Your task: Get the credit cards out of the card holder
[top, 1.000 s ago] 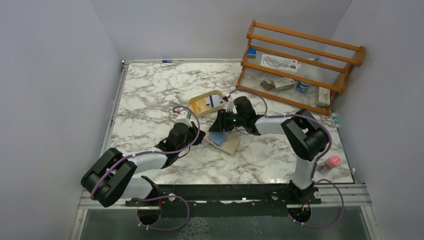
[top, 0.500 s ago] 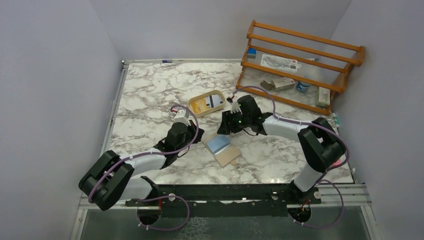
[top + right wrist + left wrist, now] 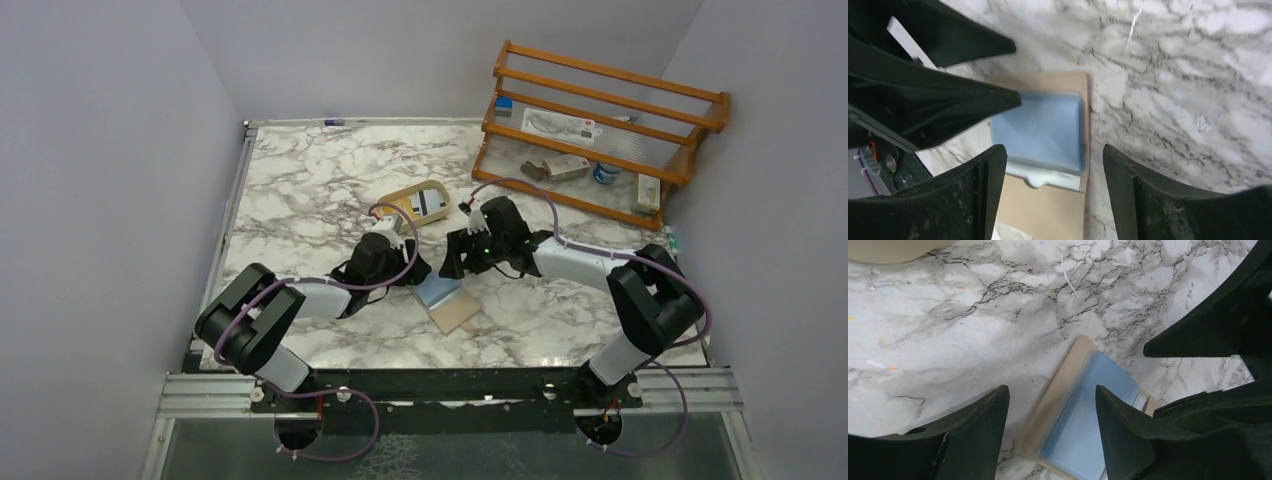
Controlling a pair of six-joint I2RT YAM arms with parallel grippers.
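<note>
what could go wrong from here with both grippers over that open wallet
The left gripper and right gripper, both open, crowd over the same wallet, so they may knock together. The blue card pocket lies flat on the wallet. A pinch may lift the whole wallet or just slide it, as nothing pins it down.

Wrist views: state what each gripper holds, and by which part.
Nothing is held. The left gripper and right gripper stand open above the open tan leather card holder and its light blue plastic card pocket, gripping neither.
</note>
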